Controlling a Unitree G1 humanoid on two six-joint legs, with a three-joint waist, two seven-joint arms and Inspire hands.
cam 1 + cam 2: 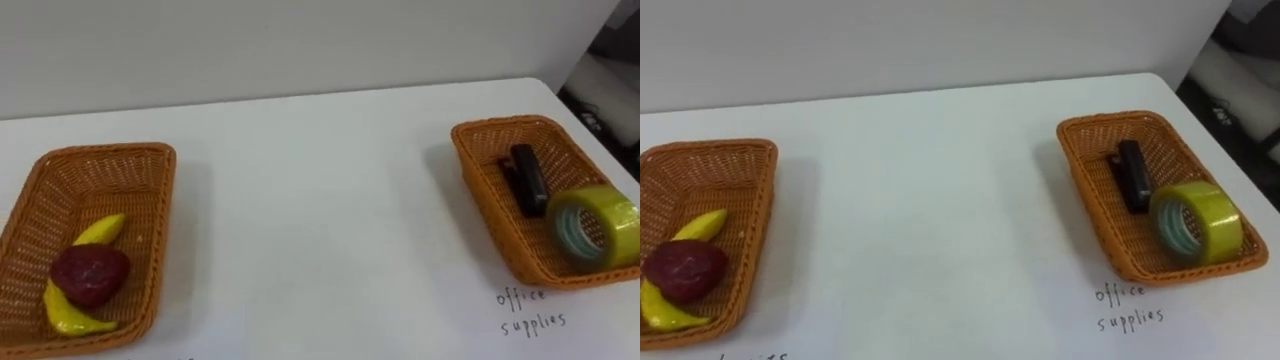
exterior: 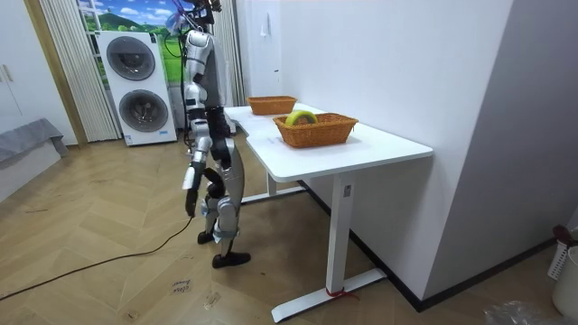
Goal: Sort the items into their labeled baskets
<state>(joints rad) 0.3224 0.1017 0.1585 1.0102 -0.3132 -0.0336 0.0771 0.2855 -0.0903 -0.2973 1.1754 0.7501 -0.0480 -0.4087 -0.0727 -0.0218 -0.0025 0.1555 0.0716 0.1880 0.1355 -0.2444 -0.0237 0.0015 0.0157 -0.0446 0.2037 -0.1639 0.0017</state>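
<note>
Room view: robot's standing at the tabletop [image 2: 379, 143], washers [image 2: 137, 86] behind, right hand [image 2: 190, 204] hanging, can't tell its grip. Banana [image 1: 75, 312] and red fruit [image 1: 90, 273] are sitting in left-edge basket [image 1: 150, 158], stapler [image 1: 528, 178] and tape [image 1: 598, 228] in right-edge basket [image 1: 478, 135].

Looking into a home's laundry corner, judging by stacked washing machines [image 2: 142, 86] beside long curtains [image 2: 56, 68], herringbone wood floor [image 2: 108, 266] and a white desk [image 2: 379, 144] against a plain wall [image 2: 424, 63].
</note>
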